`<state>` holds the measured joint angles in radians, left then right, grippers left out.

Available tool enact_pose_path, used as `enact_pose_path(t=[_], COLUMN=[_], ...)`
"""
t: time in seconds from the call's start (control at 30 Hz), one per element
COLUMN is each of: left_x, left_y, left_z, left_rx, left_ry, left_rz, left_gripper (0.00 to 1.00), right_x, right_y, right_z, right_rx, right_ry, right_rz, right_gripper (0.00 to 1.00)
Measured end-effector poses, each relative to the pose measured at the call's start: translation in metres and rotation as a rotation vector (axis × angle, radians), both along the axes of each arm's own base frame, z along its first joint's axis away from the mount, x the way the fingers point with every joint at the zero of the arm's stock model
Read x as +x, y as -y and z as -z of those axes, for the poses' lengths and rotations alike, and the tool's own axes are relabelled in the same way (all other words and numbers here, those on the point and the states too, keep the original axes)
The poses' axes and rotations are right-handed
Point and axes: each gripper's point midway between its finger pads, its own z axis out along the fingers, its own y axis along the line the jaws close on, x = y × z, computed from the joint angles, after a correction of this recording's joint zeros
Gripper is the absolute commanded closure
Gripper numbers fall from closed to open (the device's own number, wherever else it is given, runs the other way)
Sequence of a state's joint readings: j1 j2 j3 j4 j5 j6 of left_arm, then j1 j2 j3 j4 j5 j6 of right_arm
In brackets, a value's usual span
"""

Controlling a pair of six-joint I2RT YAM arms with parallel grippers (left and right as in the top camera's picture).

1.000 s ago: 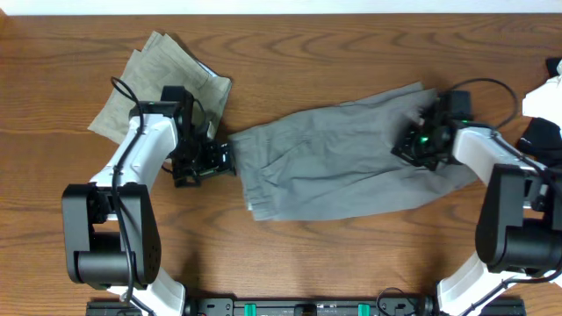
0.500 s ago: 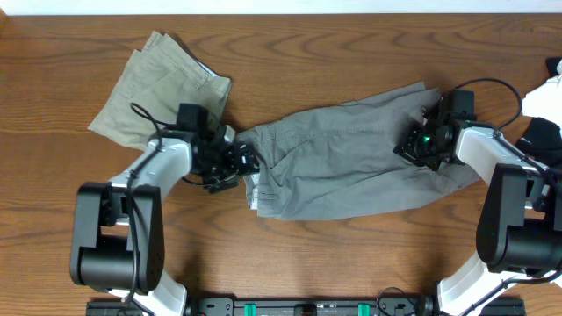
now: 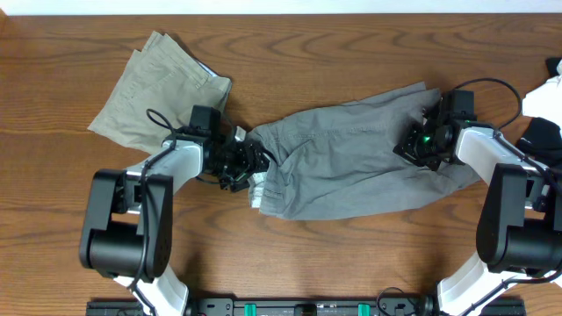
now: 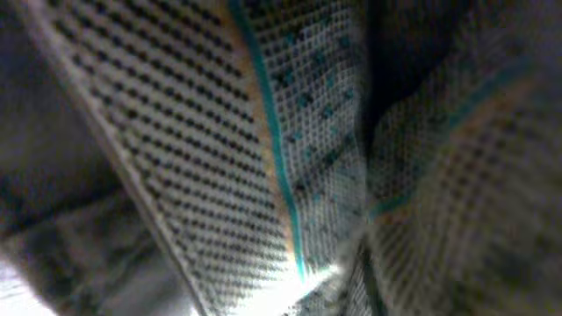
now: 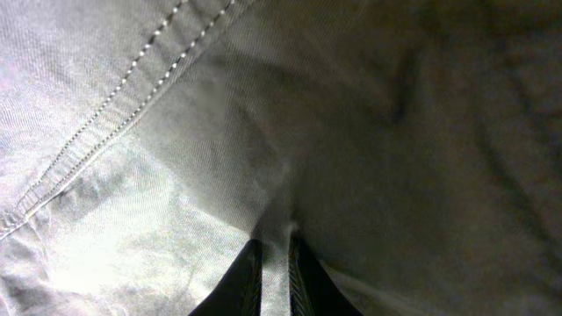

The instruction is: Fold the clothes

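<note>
grey shorts (image 3: 342, 167): left gripper (image 3: 252, 163) at their left end, grip can't tell; right gripper (image 5: 274, 253) pinches fabric at their right end; khaki garment (image 3: 149, 92) further left.

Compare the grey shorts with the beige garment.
The grey shorts lie spread out and wrinkled; the beige garment lies folded. The grey shorts cover more table than the beige garment. The left gripper and right gripper are at the grey shorts, neither at the beige garment. Both are cloth.
</note>
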<state>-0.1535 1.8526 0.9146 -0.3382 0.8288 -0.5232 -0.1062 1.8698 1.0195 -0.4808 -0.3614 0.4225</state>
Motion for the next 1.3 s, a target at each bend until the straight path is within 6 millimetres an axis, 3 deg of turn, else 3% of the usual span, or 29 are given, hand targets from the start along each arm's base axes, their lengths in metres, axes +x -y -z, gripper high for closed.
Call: enact_pose_path(t=[0.2, 0.4, 0.63, 0.73, 0.97, 1.07, 1.2, 1.3], left_x=[0.0, -0.006, -0.033, -0.042, -0.026, -0.022, -0.015, -0.011], left_y=[0.004, 0.003, -0.013, -0.02, -0.036, -0.039, -0.034, -0.019], left_z=[0.009, 0.012, 0.001, -0.024, -0.109, -0.147, -0.177, -0.195], left_rx=[-0.005, 0.001, 0.069, 0.115, 0.248, 0.304, 0.397, 0.451], left_ry=[0.013, 0.001, -0.063, -0.05, 0.141, 0.205, 0.307, 0.399], left_rz=[0.015, 0.032, 0.066, 0.102, 0.16, 0.215, 0.282, 0.342], left_gripper=[0.94, 0.94, 0.94, 0.94, 0.94, 0.94, 0.94, 0.94], right_x=[0.0, 0.0, 0.0, -0.006, -0.034, -0.019, -0.001, 0.002], right_y=[0.0, -0.001, -0.001, 0.0, 0.031, 0.044, 0.05, 0.05], right_z=[0.0, 0.0, -0.001, -0.003, -0.016, -0.047, -0.093, -0.104], right_rx=[0.003, 0.005, 0.006, -0.005, -0.162, -0.217, -0.249, -0.25], right_ry=[0.0, 0.0, 0.0, -0.02, -0.13, -0.05, 0.089, 0.121], right_rz=[0.002, 0.002, 0.002, -0.007, 0.028, 0.051, 0.073, 0.076], right_gripper=[0.85, 0.85, 0.82, 0.82, 0.77, 0.75, 0.75, 0.75])
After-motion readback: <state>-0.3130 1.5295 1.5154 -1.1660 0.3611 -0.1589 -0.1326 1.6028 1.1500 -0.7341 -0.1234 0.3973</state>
